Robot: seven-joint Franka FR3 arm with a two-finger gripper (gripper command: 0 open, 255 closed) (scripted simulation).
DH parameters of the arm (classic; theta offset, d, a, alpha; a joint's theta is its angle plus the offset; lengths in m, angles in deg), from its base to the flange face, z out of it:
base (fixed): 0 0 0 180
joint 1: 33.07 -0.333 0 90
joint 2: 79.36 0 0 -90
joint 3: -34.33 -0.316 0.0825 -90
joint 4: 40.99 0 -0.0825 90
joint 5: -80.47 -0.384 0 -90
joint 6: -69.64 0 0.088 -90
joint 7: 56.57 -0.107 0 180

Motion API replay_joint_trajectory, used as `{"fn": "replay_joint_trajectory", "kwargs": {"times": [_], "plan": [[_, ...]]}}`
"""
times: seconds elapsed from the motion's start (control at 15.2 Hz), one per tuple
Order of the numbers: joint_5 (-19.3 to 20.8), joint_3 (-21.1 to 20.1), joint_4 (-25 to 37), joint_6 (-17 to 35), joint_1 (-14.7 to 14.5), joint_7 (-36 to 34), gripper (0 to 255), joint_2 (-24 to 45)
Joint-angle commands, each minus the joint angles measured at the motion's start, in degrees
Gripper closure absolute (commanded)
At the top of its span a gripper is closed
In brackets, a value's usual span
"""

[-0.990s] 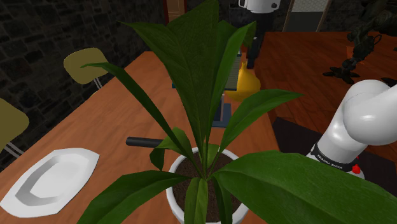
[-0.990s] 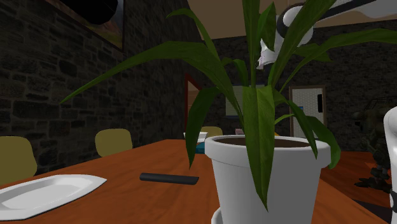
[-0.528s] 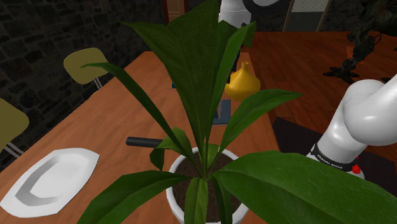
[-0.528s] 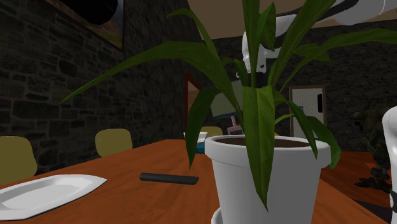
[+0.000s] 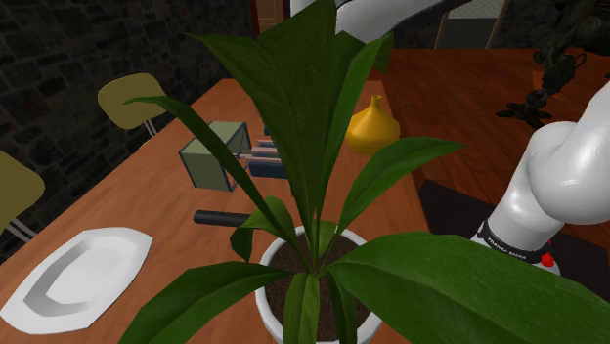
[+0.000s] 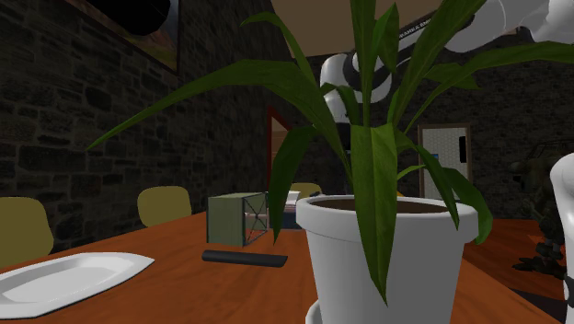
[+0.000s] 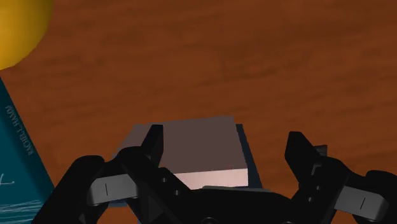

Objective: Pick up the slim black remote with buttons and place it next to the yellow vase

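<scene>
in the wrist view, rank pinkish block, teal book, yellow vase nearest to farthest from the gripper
1. pinkish block, just ahead of the open gripper, between its fingers
2. teal book, beside the block
3. yellow vase, beyond the book's far end

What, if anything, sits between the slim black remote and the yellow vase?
A stack of books lies on the brown table roughly between the slim black remote and the yellow bulbous vase, with a grey-green box beside it. The potted plant's green leaves hide the rest of that stretch.
</scene>
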Motion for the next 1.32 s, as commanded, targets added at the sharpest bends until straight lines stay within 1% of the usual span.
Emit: {"fn": "replay_joint_trajectory", "kwargs": {"times": [0.0,0.33,0.59,0.86,1.12,1.25], "plan": [[0.1,-1.1,2.2,1.4,-0.7,-1.1,0,3.6],[1.6,-3.4,8.7,4.4,-2.5,-3.8,0,13.3],[3.3,-4.6,15.0,5.8,-4.4,-5.9,0,21.3],[5.4,-5.4,22.5,6.2,-6.8,-7.9,0,29.5],[7.4,-5.8,31.3,5.7,-9.7,-9.4,0,37.9],[7.9,-6.3,31.4,6.2,-9.4,-9.7,0,38.7]]}}
